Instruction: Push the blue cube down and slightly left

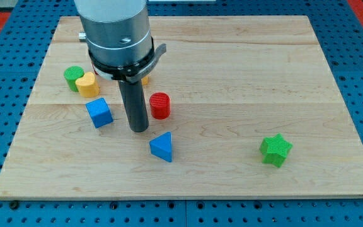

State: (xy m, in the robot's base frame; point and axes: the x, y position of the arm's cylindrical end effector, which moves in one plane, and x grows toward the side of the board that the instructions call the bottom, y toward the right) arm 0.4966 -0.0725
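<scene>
My tip (138, 129) resting on the board (244, 75) just to the right of the blue cube (99, 113), with a narrow strip of bare wood between them; no jaws here to open or close, only a plain dark rod, holding nothing and touching no block; level with the cube's lower half rather than above it.

Likely trouble: pushing from this spot would send the cube toward the view's left, not down; needs a trip round to the cube's upper side, a little to its right, before any downward shove. On that trip, risk of clipping the red cylinder (160, 105), close by on the right of the rod, or knocking the yellow block (87, 84) and green cylinder (73, 77), both just above and left of the cube. Off-centre contact could spin the cube instead of sliding it; too much rightward drift in the push could carry it toward the blue triangular block (162, 147), below and right of the tip. Green star (275, 150) well apart at the view's right, no concern.

Blue cube: left of centre on the board, sitting flat, turned slightly so its edges run askew to the board's; bright blue, ridged surface; open wood below and to its lower left.
</scene>
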